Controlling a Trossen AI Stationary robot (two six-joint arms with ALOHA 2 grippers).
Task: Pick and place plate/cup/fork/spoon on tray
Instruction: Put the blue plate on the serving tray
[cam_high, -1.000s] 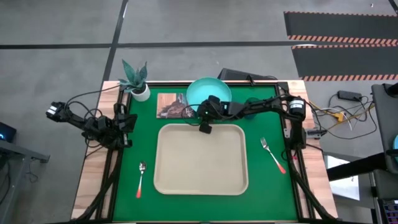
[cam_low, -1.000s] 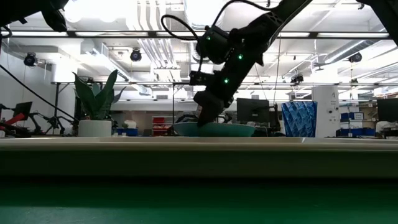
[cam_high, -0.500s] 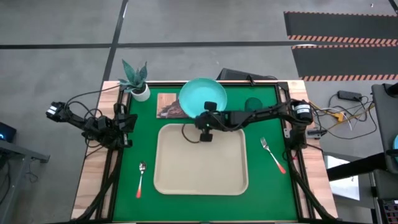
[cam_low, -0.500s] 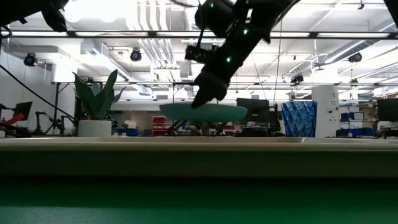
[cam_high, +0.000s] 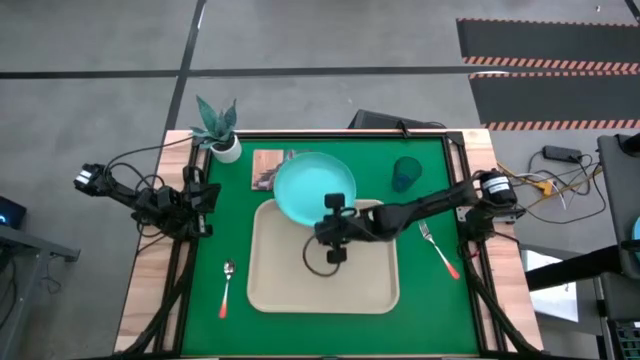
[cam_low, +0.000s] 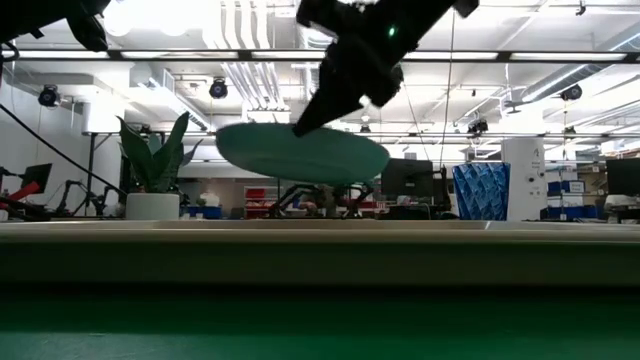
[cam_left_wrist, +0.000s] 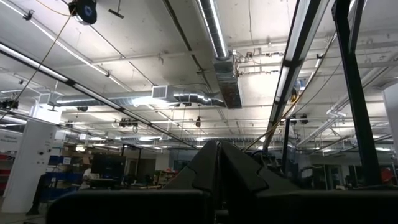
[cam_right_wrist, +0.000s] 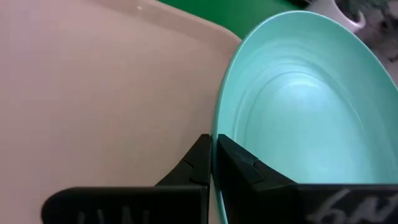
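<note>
The turquoise plate (cam_high: 313, 187) hangs above the tray's far edge, with my right gripper (cam_high: 335, 210) shut on its near rim. The beige tray (cam_high: 322, 275) lies in the middle of the green mat. The dark blue cup (cam_high: 405, 173) stands at the far right. To the tray's right lies the fork (cam_high: 438, 248), and to its left the spoon (cam_high: 226, 287). My left gripper (cam_high: 200, 197) waits shut at the table's left edge, pointing up at the ceiling (cam_left_wrist: 217, 155). My right gripper pinches the plate's rim (cam_right_wrist: 216, 134) between its two fingers, one inside the dish and one outside. The fingers slant down at it from the table's near right side. The plate (cam_low: 300, 152) is lifted clear, close to level, above the tray.
A white pot with a green plant (cam_high: 220, 130) stands at the far left corner, and a brown picture card (cam_high: 265, 168) lies beside it, partly under the plate. The table's raised wooden border (cam_high: 150, 270) runs along the left side.
My right gripper has risen and swung toward the table's near edge, staying shut on the plate's rim. The plate has come up off the mat at the far side and now hangs clear over the tray's far edge.
</note>
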